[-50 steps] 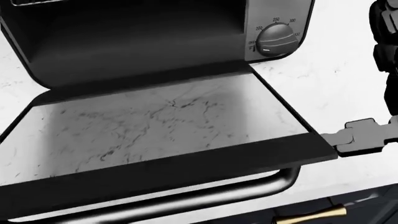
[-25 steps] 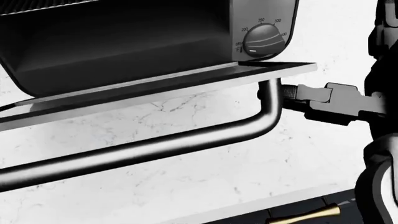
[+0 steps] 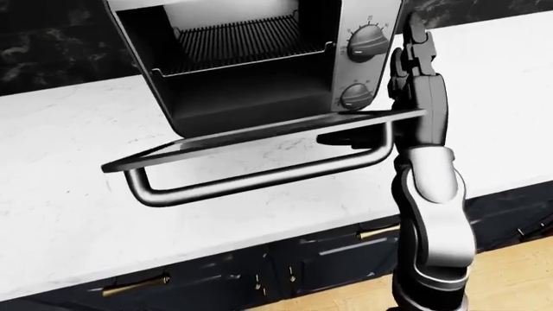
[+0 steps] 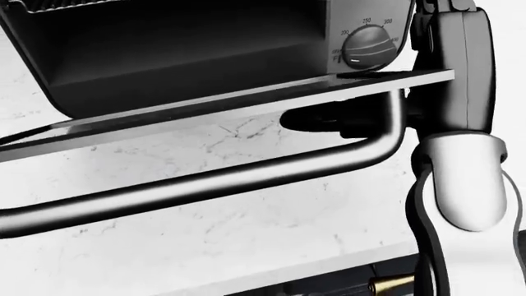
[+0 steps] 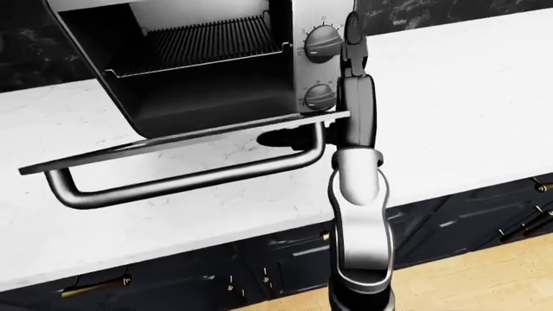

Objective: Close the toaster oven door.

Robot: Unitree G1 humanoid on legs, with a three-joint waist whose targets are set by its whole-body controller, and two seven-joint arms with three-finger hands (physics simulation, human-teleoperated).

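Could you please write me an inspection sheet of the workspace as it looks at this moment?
Surface: white marbled counter, bare apart from the toaster oven.
Job's things: toaster oven open, wire rack inside; toaster oven door is tilted partway up, not shut; bar handle under its outer edge.
Clutter: nothing seen.
Grippers: right hand reaches under the door's right end beside the handle, dark fingers in shadow, grip cannot be told; left hand not in view.
Cables: nothing seen.
Surroundings: two control knobs on the oven's right panel; dark cabinets with brass pulls below; wood floor; dark marbled wall.
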